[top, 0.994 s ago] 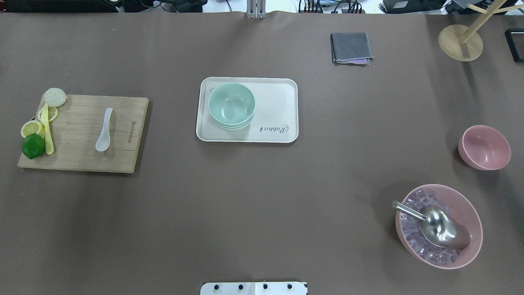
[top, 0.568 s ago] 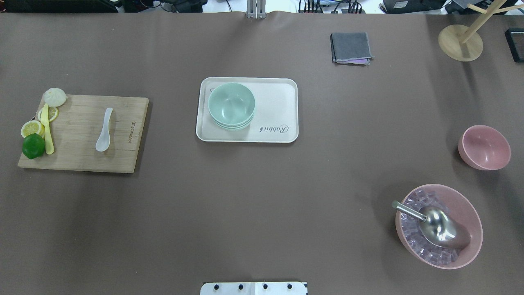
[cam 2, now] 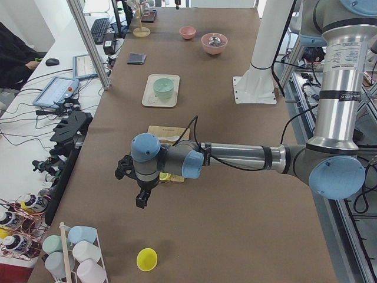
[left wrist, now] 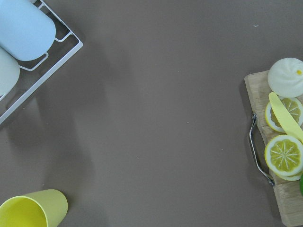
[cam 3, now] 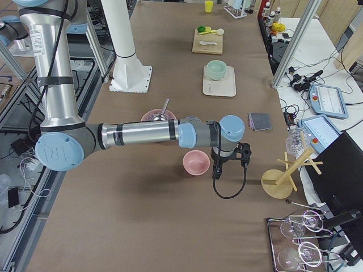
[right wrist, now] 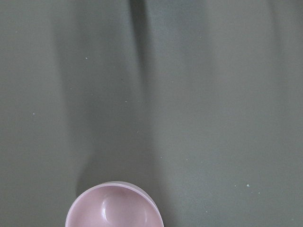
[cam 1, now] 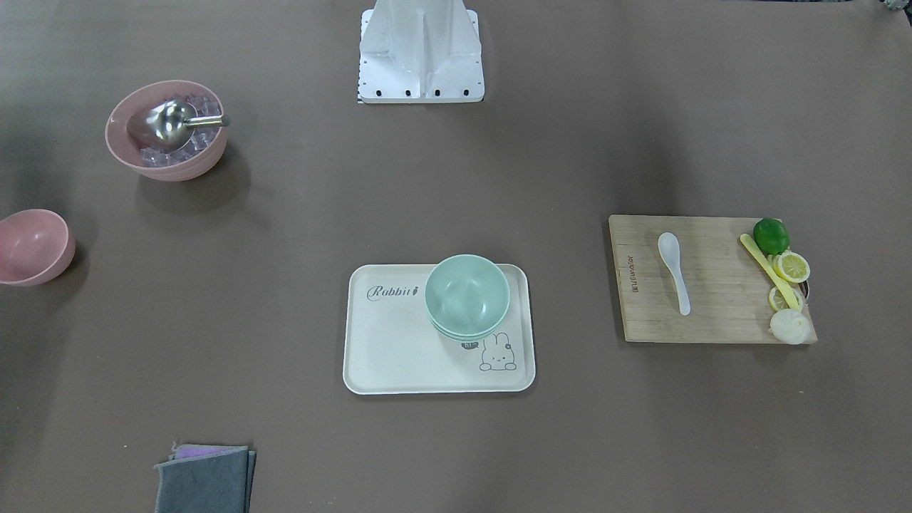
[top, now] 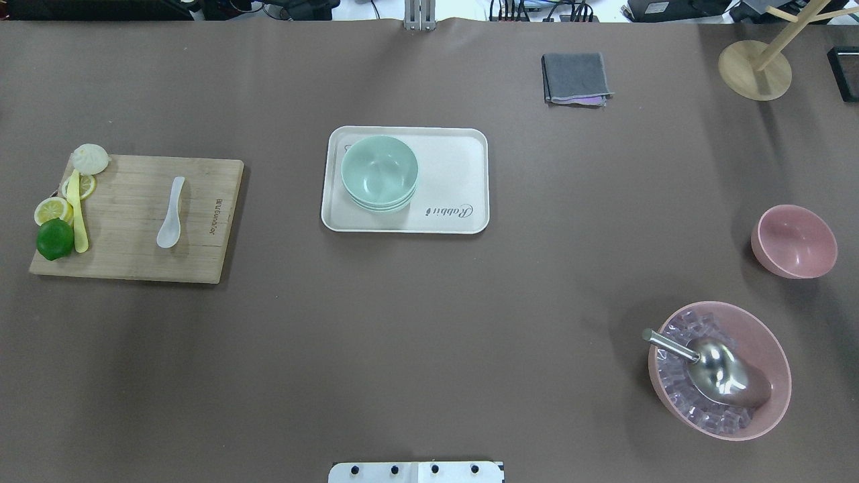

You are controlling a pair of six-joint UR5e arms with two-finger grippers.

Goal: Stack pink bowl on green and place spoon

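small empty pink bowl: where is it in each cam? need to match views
Front-facing: small pink bowl at left edge, partly cut off.
Overhead: bowl near right edge, mid-height.
Exterior left: bowl far away, top centre.
Exterior right: bowl around centre.
Left wrist: not in view.
Right wrist: bowl at bottom edge, cut off.
Shared landmark: ice bowl, its neighbour in all four exterior views.

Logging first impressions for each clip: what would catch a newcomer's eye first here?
First, the stack of mint-green bowls on the white tray at the table's middle, and the large pink bowl of ice cubes with a metal scoop on the robot's right. The small pink bowl sits by the right edge with the right gripper hanging beside it; the white spoon lies on the cutting board at the left.
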